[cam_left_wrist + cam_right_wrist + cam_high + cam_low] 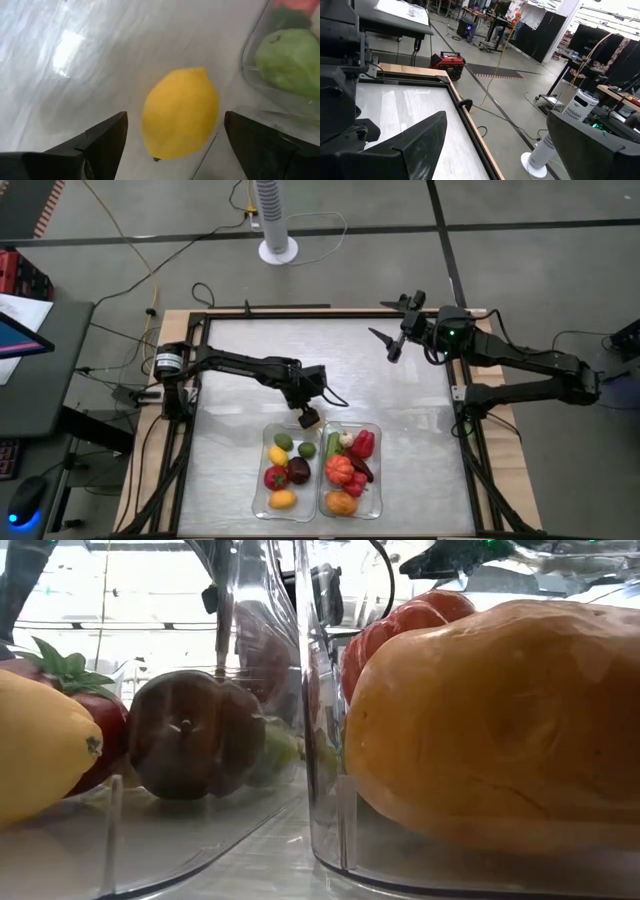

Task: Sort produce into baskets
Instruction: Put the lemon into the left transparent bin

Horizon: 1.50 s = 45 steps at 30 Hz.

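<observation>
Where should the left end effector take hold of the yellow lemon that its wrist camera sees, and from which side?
Probably across the fat middle of the lemon, coming straight down from above. It is oval with a small pointed tip, so the rounded flanks seat best. The left end effector is open, with one finger showing on either side.

Pale table (230,380), two clear baskets (320,510)
</observation>
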Each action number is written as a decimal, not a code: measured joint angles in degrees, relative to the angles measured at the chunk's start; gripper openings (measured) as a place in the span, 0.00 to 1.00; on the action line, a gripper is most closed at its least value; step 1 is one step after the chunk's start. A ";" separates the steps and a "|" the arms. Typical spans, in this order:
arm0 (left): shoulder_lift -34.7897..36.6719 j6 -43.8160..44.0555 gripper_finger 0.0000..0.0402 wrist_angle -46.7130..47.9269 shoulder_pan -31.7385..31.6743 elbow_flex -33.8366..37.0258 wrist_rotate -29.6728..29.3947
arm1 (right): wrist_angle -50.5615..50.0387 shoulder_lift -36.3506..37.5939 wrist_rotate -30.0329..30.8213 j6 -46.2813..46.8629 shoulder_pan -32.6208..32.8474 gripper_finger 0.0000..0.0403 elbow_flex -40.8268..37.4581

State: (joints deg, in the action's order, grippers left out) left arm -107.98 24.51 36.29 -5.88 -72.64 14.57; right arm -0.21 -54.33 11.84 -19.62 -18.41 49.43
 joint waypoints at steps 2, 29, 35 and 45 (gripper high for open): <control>0.00 -0.03 0.79 0.15 -0.08 0.00 0.04 | 0.00 0.00 0.00 -0.01 0.00 0.92 0.00; 0.02 -2.42 0.50 0.43 -0.04 0.00 -4.10 | -0.02 0.00 0.00 -0.28 0.00 0.92 0.00; 0.02 -2.38 0.36 0.44 -0.04 0.00 -3.00 | -0.02 0.00 0.00 -0.34 0.00 0.92 -0.01; 0.02 -3.10 0.35 2.53 -0.33 -1.41 -2.92 | -0.02 0.00 0.00 -0.35 0.00 0.92 0.00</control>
State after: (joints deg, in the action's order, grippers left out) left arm -107.96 21.41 38.82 -6.20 -74.05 11.65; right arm -0.23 -54.33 11.84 -19.97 -18.41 49.43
